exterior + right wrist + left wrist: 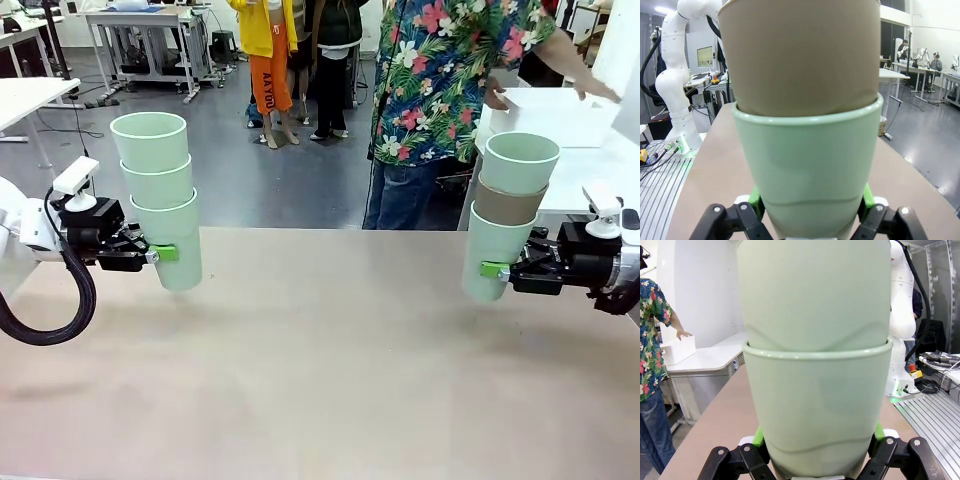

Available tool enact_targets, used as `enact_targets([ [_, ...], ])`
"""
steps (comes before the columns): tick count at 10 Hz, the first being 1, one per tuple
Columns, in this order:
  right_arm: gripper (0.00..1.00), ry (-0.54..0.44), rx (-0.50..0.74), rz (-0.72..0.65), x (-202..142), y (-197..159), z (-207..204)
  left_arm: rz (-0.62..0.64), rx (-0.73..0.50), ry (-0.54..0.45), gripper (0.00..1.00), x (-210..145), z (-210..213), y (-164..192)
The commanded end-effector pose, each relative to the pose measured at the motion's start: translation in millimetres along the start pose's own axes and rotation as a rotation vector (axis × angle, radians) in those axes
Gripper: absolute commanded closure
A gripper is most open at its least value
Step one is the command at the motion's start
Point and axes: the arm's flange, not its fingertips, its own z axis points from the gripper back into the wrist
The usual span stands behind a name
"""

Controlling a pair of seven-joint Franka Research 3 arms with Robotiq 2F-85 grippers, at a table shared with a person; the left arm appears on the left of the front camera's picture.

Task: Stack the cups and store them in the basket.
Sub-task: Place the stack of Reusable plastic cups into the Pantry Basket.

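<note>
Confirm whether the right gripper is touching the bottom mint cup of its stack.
Touching. The right wrist view shows the right gripper with its green pads pressed against both sides of the bottom mint cup, clamping it.

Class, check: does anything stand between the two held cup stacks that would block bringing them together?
Nothing visible does. The left stack and the right stack hang apart, with only table beneath the gap.
</note>
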Motion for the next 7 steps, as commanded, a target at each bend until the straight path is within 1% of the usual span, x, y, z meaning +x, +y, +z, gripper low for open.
enact_targets([
  [1, 0.14, -0.008, 0.003, 0.008, 4.0, -0.4, 0.1, -0.010, -0.002, -0.004, 0.14, 5.1, -0.5, 1.1],
  [7, 0.14, -0.008, 0.003, 0.008, 4.0, -0.4, 0.1, -0.010, -0.002, -0.004, 0.14, 5.1, -0.5, 1.1],
])
